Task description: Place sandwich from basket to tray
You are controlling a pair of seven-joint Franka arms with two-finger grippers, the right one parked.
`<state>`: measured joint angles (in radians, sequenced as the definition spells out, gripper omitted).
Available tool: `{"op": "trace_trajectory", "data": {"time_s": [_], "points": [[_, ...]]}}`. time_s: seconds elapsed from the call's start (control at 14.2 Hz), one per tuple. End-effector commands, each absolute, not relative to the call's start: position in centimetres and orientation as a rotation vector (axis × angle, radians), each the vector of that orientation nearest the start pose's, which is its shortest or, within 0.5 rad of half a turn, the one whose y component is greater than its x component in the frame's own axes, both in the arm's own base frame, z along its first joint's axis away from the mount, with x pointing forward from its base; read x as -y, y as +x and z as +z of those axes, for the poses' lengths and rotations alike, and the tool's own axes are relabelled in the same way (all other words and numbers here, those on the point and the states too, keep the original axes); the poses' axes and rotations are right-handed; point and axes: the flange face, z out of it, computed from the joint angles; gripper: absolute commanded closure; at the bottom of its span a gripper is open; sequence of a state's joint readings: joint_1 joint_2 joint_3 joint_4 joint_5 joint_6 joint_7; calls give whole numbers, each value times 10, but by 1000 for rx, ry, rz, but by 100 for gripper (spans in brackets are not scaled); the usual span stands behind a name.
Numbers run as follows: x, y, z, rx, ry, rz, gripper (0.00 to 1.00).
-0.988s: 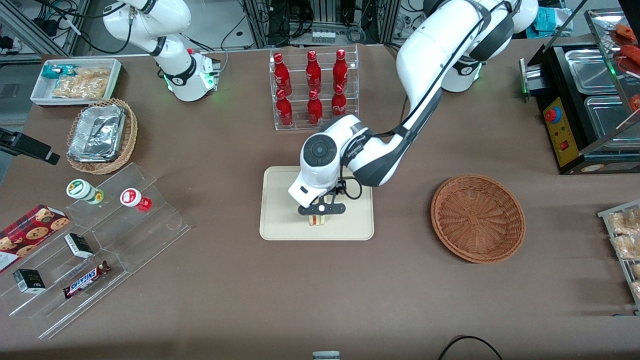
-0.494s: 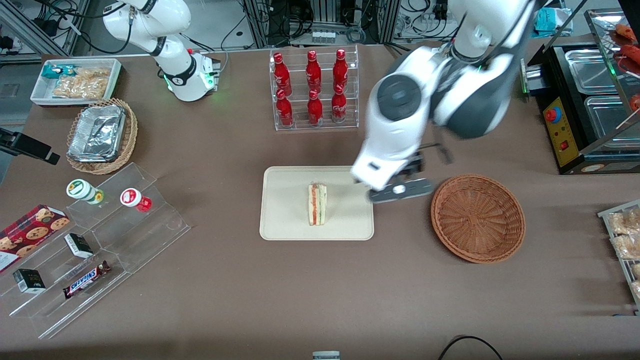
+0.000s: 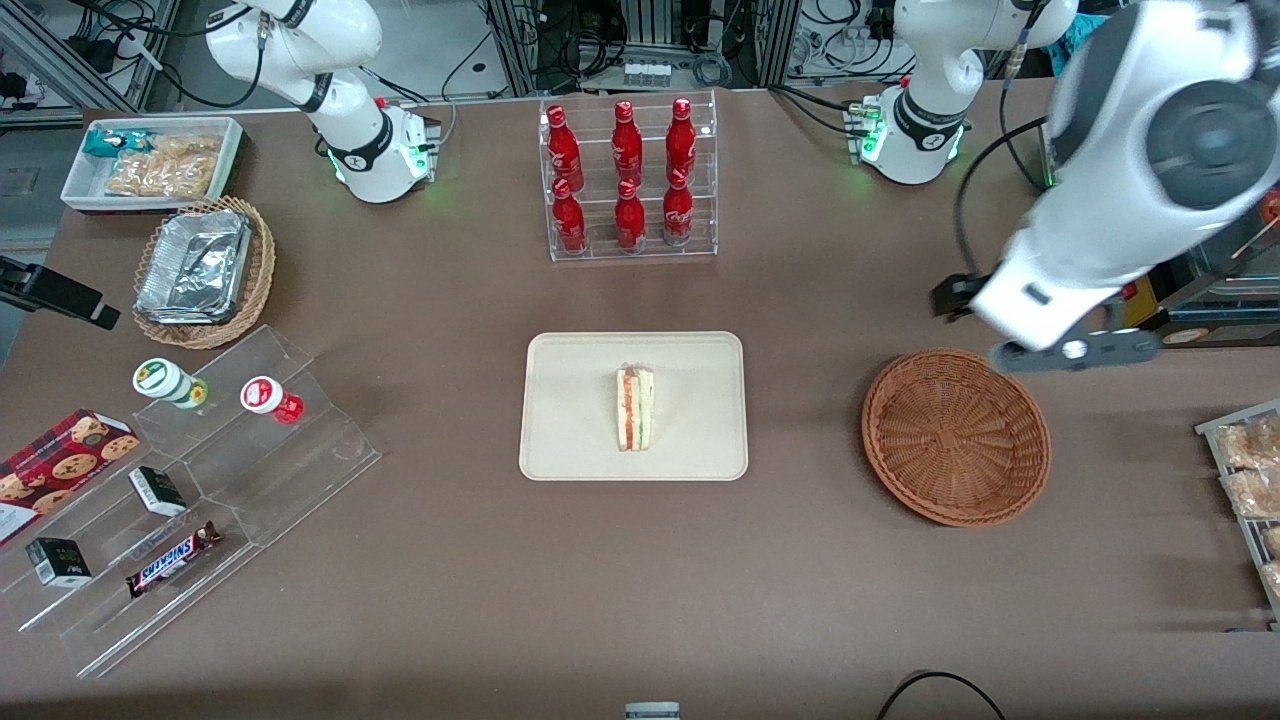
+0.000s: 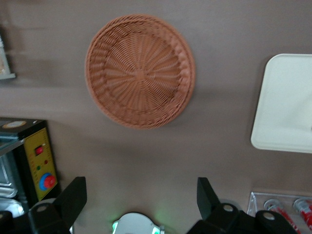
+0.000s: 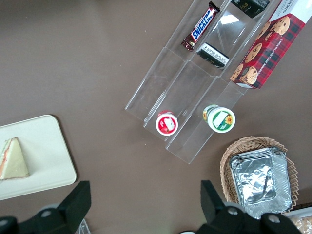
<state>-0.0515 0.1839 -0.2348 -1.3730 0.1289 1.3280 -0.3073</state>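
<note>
**Sandwich on the tray, gripper up high by the basket**

The sandwich (image 3: 635,408) stands on the tray (image 3: 570,440), cut edge up, its red and green layers running toward the front camera, close to the tray's middle. Nothing touches it. From the parked arm's wrist its pale triangular face (image 5: 13,159) shows, lying well inside the cream rim (image 5: 58,161).

Off toward the working arm's end of the table sits the basket (image 3: 955,436), reddish-brown weave, and nothing shows inside it. It is well apart from the tray, with bare brown table (image 3: 800,560) between them.

The gripper (image 3: 1075,350) hangs high above the table, over the basket's rim on the side farther from the front camera, near the black appliance (image 3: 1130,270) with its yellow control panel. In the wrist view the two dark fingers (image 4: 73,197) stand spread wide with nothing between them, and the basket (image 4: 140,70) lies whole below them. A corner of the tray (image 4: 287,102) also shows there; the sandwich itself falls outside that view. The arm looks slightly smeared in the front view, so its exact height is hard to call.

The rack of red bottles (image 3: 627,175) stands farther from the front camera than the tray.
</note>
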Motion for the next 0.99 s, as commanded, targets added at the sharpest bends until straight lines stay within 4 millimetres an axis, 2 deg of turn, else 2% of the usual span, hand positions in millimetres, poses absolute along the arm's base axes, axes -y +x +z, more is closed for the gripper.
{"op": "trace_trajectory", "data": {"time_s": [0.0,0.07,0.21,0.42,0.92], "points": [[122,527,627,64,-2969,306,0],[113,521,634,89,-2966,307,0],[111,510,643,80,-2960,310,0],[99,507,653,-83,-2981,308,0],[103,506,653,-85,-2982,305,0]]}}
